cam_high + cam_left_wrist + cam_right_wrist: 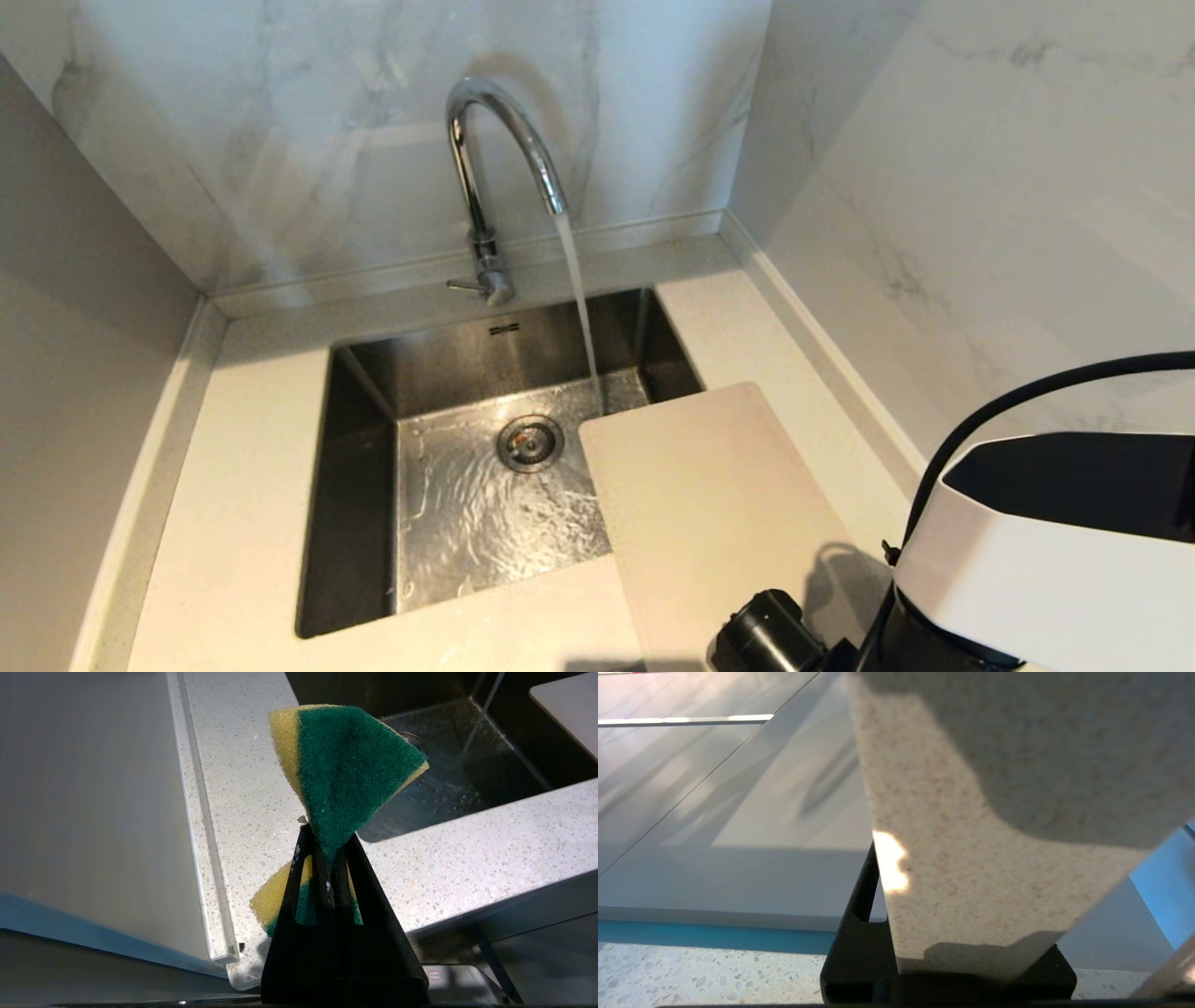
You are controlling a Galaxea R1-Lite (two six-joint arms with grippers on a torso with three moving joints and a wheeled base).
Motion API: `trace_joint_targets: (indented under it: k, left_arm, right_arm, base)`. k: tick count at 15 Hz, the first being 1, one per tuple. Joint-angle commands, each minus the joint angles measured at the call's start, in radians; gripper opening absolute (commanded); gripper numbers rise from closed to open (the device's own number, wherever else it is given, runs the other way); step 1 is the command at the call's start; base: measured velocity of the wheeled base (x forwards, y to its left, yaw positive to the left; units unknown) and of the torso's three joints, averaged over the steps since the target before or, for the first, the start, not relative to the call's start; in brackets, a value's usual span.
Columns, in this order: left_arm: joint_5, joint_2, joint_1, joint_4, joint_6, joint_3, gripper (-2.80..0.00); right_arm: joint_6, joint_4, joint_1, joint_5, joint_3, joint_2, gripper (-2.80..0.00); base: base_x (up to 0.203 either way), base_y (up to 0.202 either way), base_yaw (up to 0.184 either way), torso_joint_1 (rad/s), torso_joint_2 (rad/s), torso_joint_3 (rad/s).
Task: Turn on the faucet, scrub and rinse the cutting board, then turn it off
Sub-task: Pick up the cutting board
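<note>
While tap (495,149) runs, board (709,504) overhanging sink (373,392)

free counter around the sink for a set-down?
Widest bare counter: left of the sink, out to the wall. A narrow bare strip runs behind it by the faucet. Right side is crowded: the cutting board overhangs the basin there, with the right arm over it.

Glossy chrome faucet (495,159), brushed steel sink (364,448), matt, probably plastic cutting board (709,504), speckled stone-like countertop (243,523)
</note>
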Motion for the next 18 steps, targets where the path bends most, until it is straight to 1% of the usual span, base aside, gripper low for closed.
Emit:
trace_joint_targets:
  k: [1, 8, 18]
  left_arm:
    - [0.0, -0.002, 0.0, 0.0, -0.001, 0.003, -2.8]
    - [0.0, -0.003, 0.0, 0.0, -0.001, 0.003, -2.8]
    - [0.0, -0.003, 0.0, 0.0, -0.001, 0.003, -2.8]
  right_arm:
    - [-0.007, -0.015, 0.001, -0.001, 0.007, 0.003, -2.8]
    - [-0.01, -0.015, -0.003, 0.002, 0.004, -0.091, -2.8]
    - [-0.008, -0.004, -0.001, -0.01, 0.099, -0.286, -2.8]
  base:
    - [0.0, 0.0, 0.0, 0.0, 0.0, 0.0]
    - [0.0, 0.0, 0.0, 0.0, 0.0, 0.0]
    - [0.0, 0.0, 0.0, 0.0, 0.0, 0.0]
